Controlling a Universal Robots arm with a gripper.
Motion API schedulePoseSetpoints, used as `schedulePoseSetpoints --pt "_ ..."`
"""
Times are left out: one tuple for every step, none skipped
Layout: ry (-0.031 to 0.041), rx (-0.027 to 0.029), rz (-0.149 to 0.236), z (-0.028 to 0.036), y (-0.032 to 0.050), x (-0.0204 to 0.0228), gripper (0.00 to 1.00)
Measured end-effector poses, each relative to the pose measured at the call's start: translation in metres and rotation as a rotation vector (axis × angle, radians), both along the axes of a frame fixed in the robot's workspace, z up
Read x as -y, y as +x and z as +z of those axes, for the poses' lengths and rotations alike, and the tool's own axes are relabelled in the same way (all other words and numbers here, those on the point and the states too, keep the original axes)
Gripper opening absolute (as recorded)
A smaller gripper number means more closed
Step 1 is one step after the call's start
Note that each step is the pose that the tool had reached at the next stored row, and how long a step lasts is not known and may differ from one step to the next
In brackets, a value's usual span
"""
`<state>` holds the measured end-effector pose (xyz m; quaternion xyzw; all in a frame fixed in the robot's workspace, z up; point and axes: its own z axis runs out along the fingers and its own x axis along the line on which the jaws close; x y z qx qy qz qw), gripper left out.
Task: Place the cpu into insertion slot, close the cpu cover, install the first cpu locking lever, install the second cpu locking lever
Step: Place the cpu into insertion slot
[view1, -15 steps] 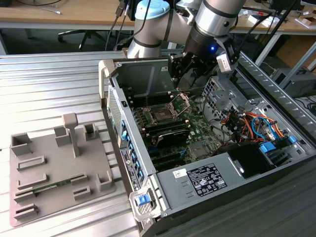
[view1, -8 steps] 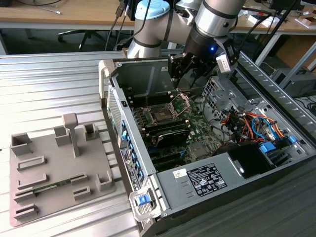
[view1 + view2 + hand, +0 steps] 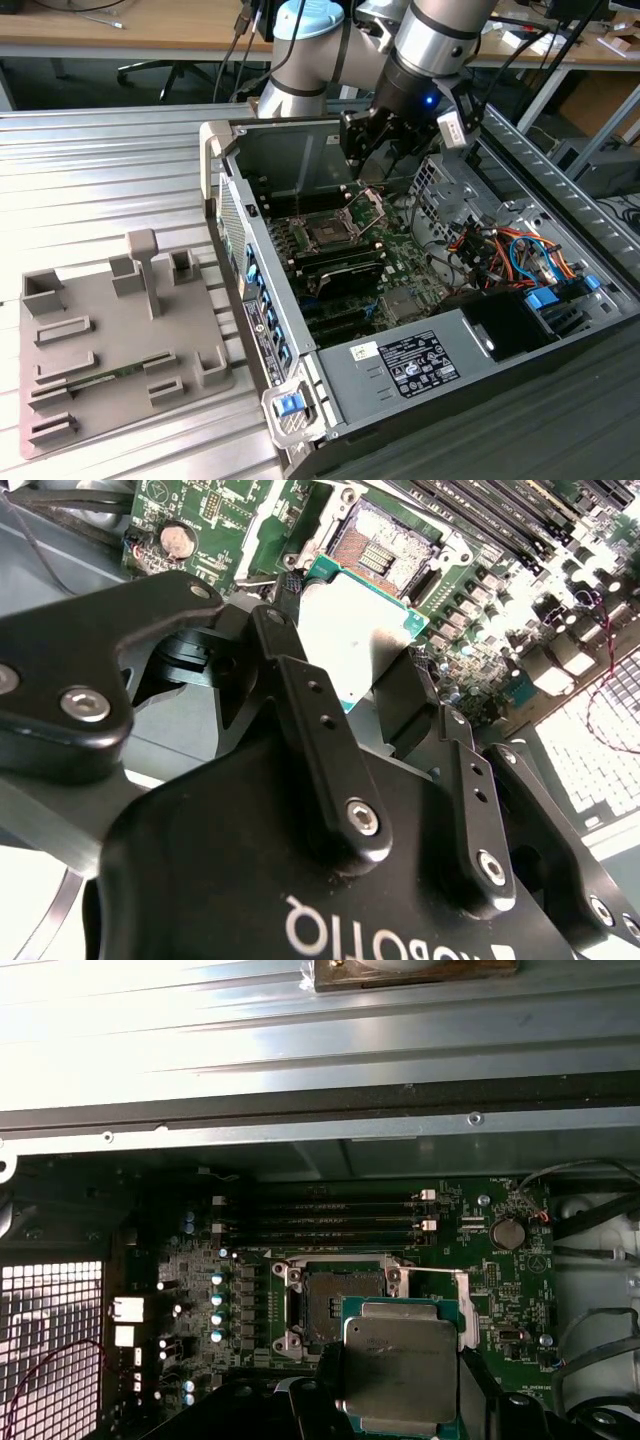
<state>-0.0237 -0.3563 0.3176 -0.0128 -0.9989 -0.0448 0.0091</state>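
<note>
My gripper (image 3: 400,1392) is shut on the cpu (image 3: 402,1368), a flat square chip with a grey metal top and a green rim. The chip hangs level above the motherboard, beside the open insertion slot (image 3: 335,1305) and overlapping one edge of it. In the second wrist view the cpu (image 3: 350,630) sits between the black fingers (image 3: 305,695), with the slot (image 3: 385,550) beyond it. The exterior view has the gripper (image 3: 375,135) inside the open computer case, above the slot (image 3: 328,235). The cpu cover (image 3: 369,208) stands raised at the slot's edge.
Memory slots (image 3: 330,1222) run along one side of the socket, and a coin battery (image 3: 508,1232) is nearby. The power supply (image 3: 420,365) and coloured cables (image 3: 500,250) fill the case's near end. A grey fixture tray (image 3: 120,340) lies at the exterior view's left.
</note>
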Motion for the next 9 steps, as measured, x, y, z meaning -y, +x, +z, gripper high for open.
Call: schedulePoseSetpoints --pt "0.0000 -0.0001 0.000 -0.0002 0.0000 0.0000 0.54" --pt "0.0000 0.0000 0.000 -0.0005 0.0000 0.0000 0.54" --pt "0.0000 0.0000 0.000 -0.0007 0.0000 0.0000 0.54" --pt "0.0000 0.0000 0.000 -0.0008 0.0000 0.0000 0.54" --pt "0.0000 0.0000 0.000 -0.0010 0.0000 0.0000 0.54" --pt "-0.0001 0.0000 0.000 -0.0011 0.0000 0.0000 0.54" --pt "0.0000 0.0000 0.000 -0.0012 0.0000 0.0000 0.54" --pt "0.0001 0.0000 0.000 -0.0014 0.0000 0.0000 0.54" --pt "0.0000 0.0000 0.000 -0.0015 0.0000 0.0000 0.54"
